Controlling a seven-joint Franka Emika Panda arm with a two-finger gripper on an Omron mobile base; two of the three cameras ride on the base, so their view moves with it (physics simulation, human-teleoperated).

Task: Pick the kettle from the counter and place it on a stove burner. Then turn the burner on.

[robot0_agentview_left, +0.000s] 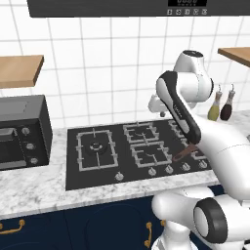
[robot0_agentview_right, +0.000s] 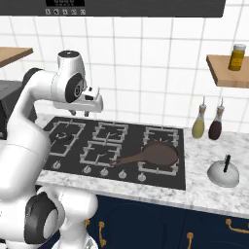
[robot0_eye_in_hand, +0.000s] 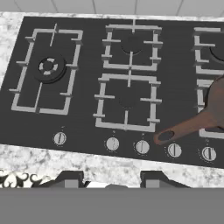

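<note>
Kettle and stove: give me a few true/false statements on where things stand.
1. The kettle sits on the counter, right of the stove. True.
2. The frying pan rests on the largest burner. False: it is on a right-hand grate; the large stove burner at far left is bare.
3. The gripper holds the kettle. False: it hangs above the stove, holding nothing.
4. Two bottles stand against the wall behind the kettle. True.
5. Five knobs line the stove's front edge. True.

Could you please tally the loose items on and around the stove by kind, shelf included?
Kettle: 1
Pan: 1
Bottles: 2
Jar: 1
Total: 5
</note>
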